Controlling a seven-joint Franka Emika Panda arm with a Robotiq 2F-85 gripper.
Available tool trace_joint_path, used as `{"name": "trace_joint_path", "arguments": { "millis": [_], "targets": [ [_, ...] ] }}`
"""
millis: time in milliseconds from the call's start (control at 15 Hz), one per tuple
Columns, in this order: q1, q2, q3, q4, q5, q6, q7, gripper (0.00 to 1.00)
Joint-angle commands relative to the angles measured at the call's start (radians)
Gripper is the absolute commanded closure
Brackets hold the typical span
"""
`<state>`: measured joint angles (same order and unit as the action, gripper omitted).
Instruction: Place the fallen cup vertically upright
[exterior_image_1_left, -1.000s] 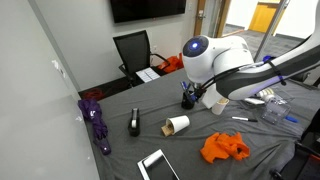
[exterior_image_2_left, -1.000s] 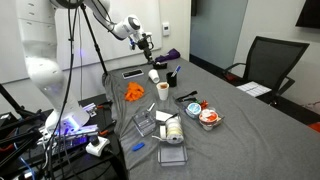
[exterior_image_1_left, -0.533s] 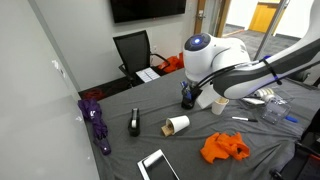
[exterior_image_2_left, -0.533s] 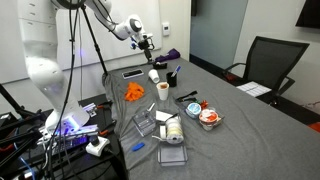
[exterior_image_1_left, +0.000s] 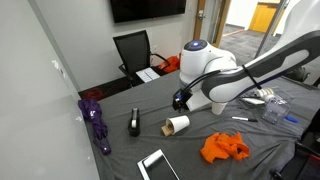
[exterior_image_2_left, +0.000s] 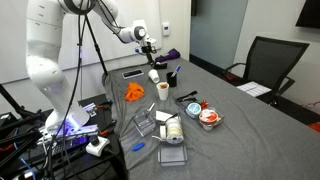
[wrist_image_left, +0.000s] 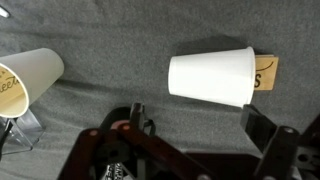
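Observation:
The fallen cup (exterior_image_1_left: 177, 125) lies on its side on the grey table. It also shows in an exterior view (exterior_image_2_left: 154, 75). In the wrist view the cup (wrist_image_left: 215, 77) lies sideways, white with a tan packet sticking out of its right end. My gripper (wrist_image_left: 200, 125) is open and empty, its two fingers on either side just below the cup in the picture. In both exterior views the gripper (exterior_image_1_left: 181, 100) (exterior_image_2_left: 150, 48) hangs above the cup without touching it.
A white cup (exterior_image_2_left: 163, 90) (wrist_image_left: 25, 80) and a black pen-holder cup (exterior_image_2_left: 172, 78) stand close by. An orange cloth (exterior_image_1_left: 225, 148), a black stapler-like object (exterior_image_1_left: 135, 123), a purple object (exterior_image_1_left: 95, 118), a tablet (exterior_image_1_left: 158, 165) and plastic containers (exterior_image_2_left: 170, 130) lie on the table.
The arm has swung toward the fallen cup and lowered, bringing the open gripper over it. The cup has not moved.

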<state>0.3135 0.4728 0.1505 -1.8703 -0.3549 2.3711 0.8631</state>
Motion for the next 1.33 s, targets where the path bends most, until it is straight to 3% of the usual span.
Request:
{"name": "trace_joint_path", "arguments": {
  "millis": [0,267,733,1267],
  "targets": [
    [0.04,0.076,-0.027,0.058,0.043,0.039,-0.038,0.0],
    [0.105,0.127,-0.069,0.107,0.018,0.041,0.012,0.0],
    [0.112,0.115,-0.076,0.092,0.038,0.033,-0.009,0.0],
    [0.16,0.189,-0.084,0.206,0.039,-0.084,0.028,0.0]
  ]
}}
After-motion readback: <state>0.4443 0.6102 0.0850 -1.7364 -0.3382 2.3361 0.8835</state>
